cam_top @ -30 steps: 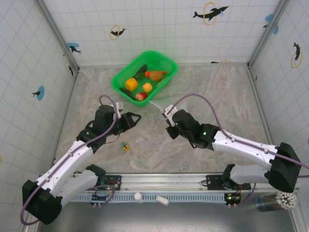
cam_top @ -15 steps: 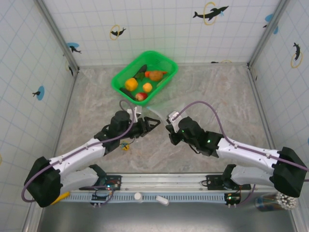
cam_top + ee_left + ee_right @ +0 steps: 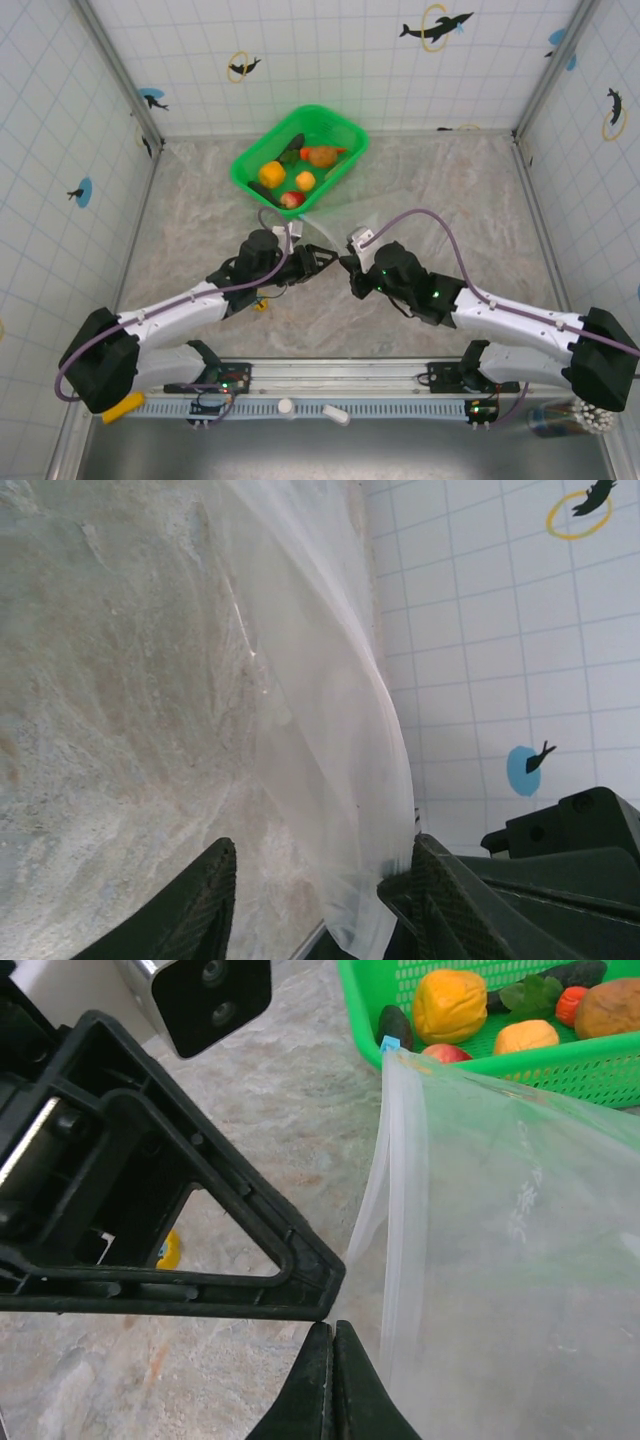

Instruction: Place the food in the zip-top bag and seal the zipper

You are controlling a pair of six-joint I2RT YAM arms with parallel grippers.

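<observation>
Mid-frame below the green basket (image 3: 243, 160), the right end effector (image 3: 327, 1338) is pinching the floppy, slippery zip-top bag (image 3: 500, 1260), and the released left end effector (image 3: 324, 845) is straddling its film; the stiffer zipper (image 3: 398, 1180) seems the safest hold.

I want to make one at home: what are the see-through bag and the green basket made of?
The zip-top bag looks like thin, soft clear plastic: the table shows through it, and it folds and glints. The green basket looks like stiff, glossy plastic, with a grid of small holes in its wall.
</observation>
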